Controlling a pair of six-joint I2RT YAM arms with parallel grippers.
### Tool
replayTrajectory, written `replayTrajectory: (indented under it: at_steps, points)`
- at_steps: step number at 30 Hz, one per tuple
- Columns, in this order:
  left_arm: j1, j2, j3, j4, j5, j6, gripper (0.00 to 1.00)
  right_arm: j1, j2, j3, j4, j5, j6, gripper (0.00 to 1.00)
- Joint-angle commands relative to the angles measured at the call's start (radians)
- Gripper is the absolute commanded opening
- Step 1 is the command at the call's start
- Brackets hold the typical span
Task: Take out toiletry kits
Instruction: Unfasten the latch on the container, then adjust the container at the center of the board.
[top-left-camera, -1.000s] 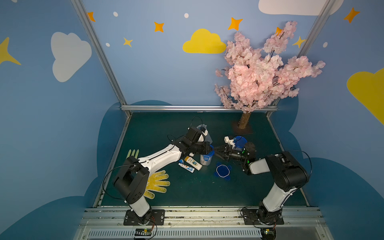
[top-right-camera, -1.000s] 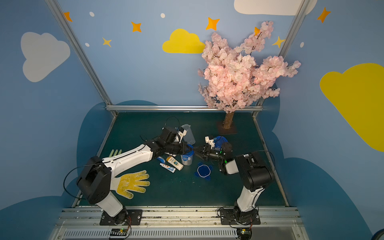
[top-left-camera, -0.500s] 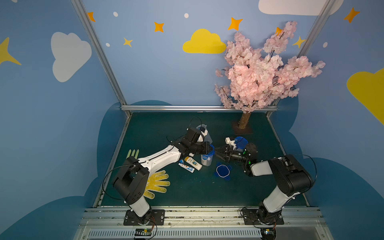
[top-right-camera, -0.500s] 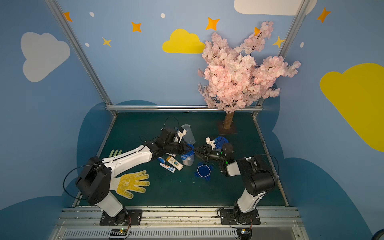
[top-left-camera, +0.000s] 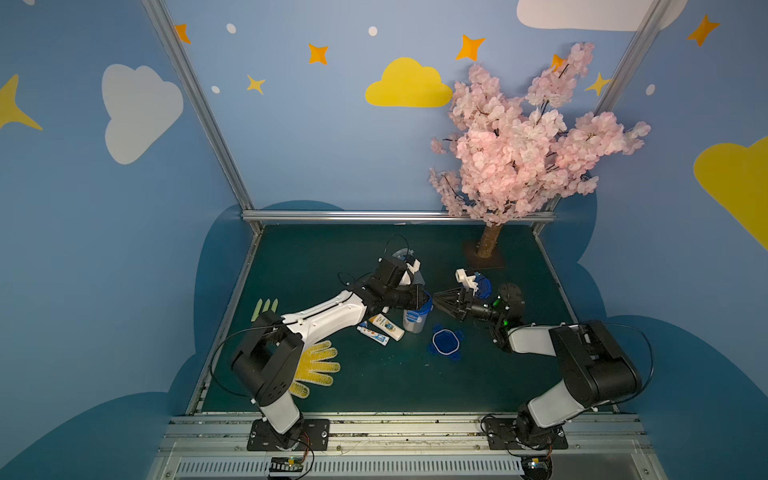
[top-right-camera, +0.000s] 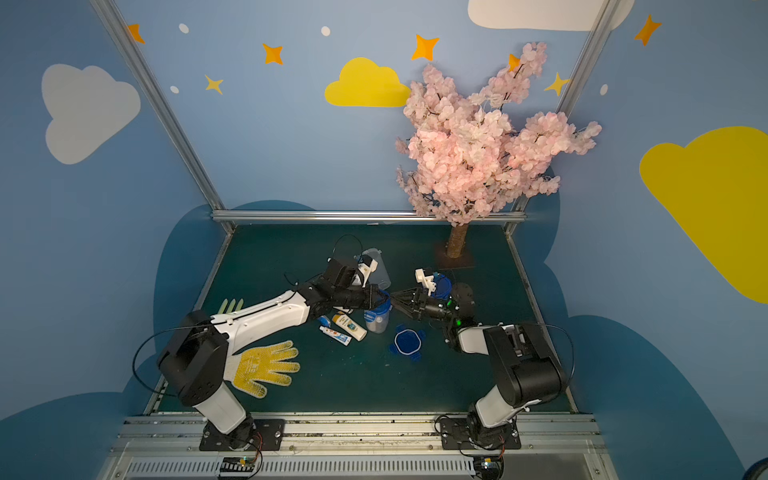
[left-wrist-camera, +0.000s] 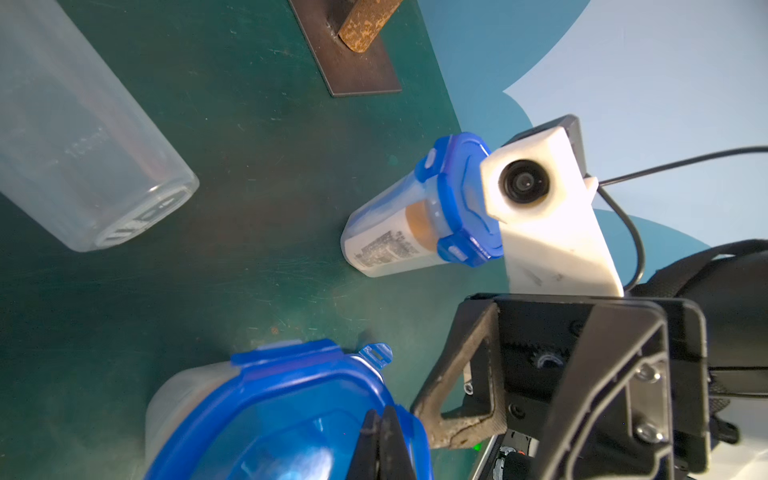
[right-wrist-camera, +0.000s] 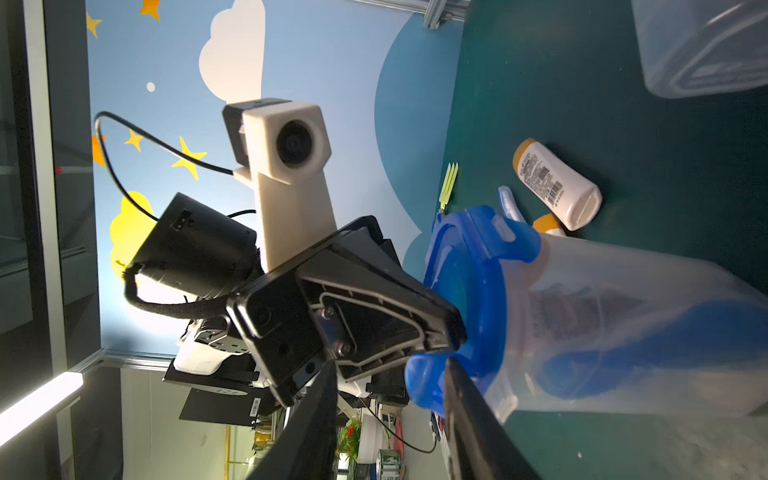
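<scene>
Right fingers (right-wrist-camera: 478, 424), spread, edged rightward beside blue-lidded translucent jar (right-wrist-camera: 623, 332); left fingers (left-wrist-camera: 374, 449) pressed together.

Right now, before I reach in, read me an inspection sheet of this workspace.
Surface: green mat, no spills seen.
Job's things: white bottle and toothpaste tube lie loose; middle jar and second jar lidded, contents inside.
Clutter: empty clear jar, loose blue lid, yellow glove, green strips.
Grippers: left gripper jaws shut, tip on the middle jar's lid; right gripper jaws open around a lid tab.
Cables: braided cable along the left wrist, no snag seen.
Surroundings: blossom tree at the back, painted blue walls.
</scene>
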Motion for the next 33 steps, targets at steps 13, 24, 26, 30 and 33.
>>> replayTrajectory:
  at_steps: [13, 24, 26, 30, 33]
  points:
    - [-0.012, 0.051, 0.066, -0.577, -0.178, 0.057, 0.02, 0.046, -0.393, 0.305, -1.203, 0.269, -0.699, 0.36]
    - [-0.083, -0.025, 0.341, -0.633, -0.192, 0.134, 0.02, 0.045, -0.256, 0.452, -1.380, 0.409, -0.860, 0.00]
    - [-0.102, -0.044, 0.346, -0.633, -0.196, 0.139, 0.02, 0.048, -0.201, 0.499, -1.414, 0.414, -0.878, 0.00]
    - [-0.131, -0.094, 0.304, -0.651, -0.200, 0.137, 0.02, 0.054, -0.112, 0.564, -1.446, 0.418, -0.888, 0.00]
    - [-0.143, -0.145, 0.227, -0.655, -0.193, 0.123, 0.02, 0.061, -0.074, 0.592, -1.454, 0.401, -0.892, 0.00]
